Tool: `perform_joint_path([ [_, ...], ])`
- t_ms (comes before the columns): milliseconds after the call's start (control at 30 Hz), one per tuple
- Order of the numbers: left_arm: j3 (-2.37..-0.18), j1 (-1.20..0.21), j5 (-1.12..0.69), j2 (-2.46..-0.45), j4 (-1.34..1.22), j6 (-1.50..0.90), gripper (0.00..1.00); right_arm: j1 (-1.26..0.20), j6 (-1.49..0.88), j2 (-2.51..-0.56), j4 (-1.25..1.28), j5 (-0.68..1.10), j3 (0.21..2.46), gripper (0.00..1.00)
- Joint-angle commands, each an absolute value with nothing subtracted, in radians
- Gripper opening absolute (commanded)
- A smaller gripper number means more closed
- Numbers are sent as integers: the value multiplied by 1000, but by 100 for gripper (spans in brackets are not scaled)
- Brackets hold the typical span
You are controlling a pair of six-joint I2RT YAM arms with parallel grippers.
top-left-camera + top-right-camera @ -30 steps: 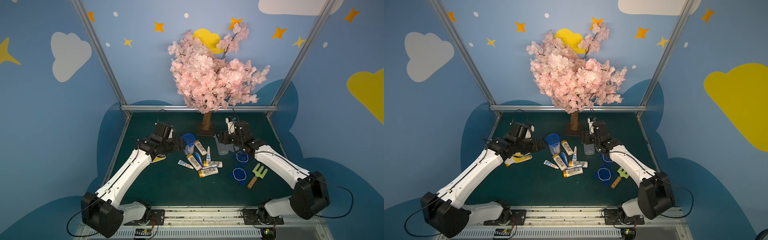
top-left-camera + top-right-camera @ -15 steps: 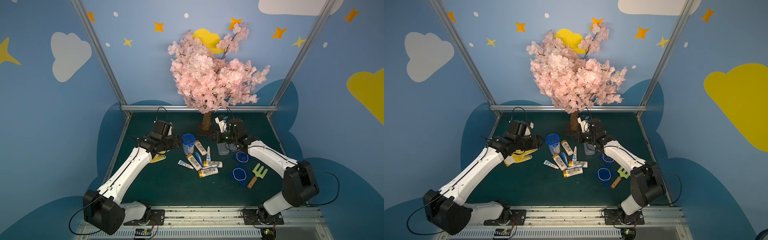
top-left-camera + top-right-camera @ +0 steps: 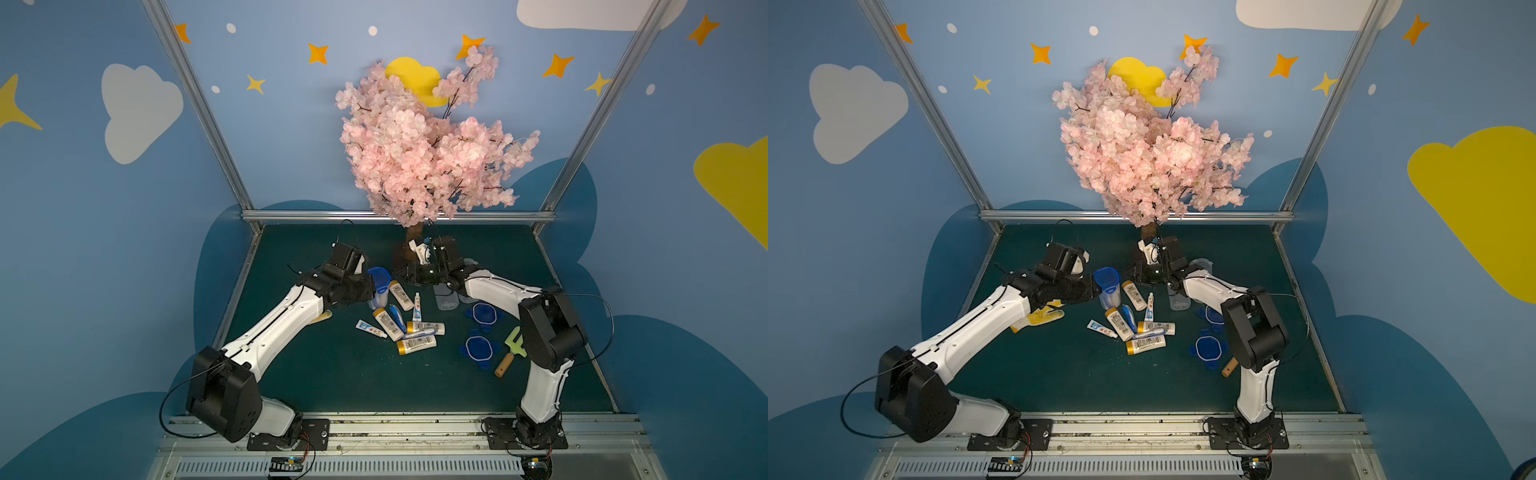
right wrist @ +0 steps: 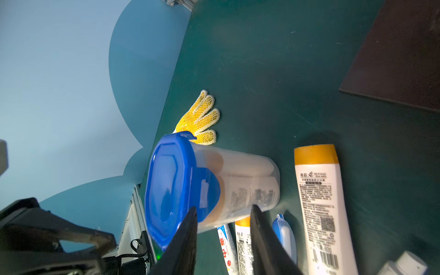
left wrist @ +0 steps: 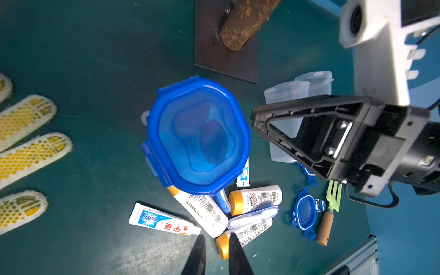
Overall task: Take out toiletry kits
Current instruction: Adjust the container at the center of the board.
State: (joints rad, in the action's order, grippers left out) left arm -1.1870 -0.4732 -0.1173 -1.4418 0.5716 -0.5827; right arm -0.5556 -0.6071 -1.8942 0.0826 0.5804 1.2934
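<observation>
Seems the lid-opening step: closed jar point(image 3: 383, 299) upright, bottles point(image 4: 247, 166) sealed inside, other kits point(image 5: 256, 198) loose just beside. Calls for bracing it and unclipping the blue lid point(image 5: 197, 133). With right gripper point(image 4: 223, 207) spread at the lid clip point(image 4: 204, 189), contact unclear; left gripper point(image 5: 216, 235) narrowly apart, empty. Contents blurred through cloudy plastic.

On the desk point(image 3: 332, 382): tree point(image 3: 414, 233) at rear centre; lidded jar point(image 3: 379, 282) just before it, to its left; kits point(image 3: 417, 342) strewn before and right of that jar; two open jars point(image 5: 285, 100) right of the kits; two lids point(image 3: 479, 347) and fork point(image 3: 514, 343) before those; glove point(image 3: 1042, 318) far left.
</observation>
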Motion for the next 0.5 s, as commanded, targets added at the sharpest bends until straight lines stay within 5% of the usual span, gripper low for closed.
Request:
perform_joint_path([
  [0, -1170, -479, -124, -1473, 552, -598, 19, -564, -653, -1901, 169, 583, 1328, 40],
  [467, -1277, -426, -58, -1597, 624, -580, 18, -610, -670, -1885, 203, 575, 1304, 43],
])
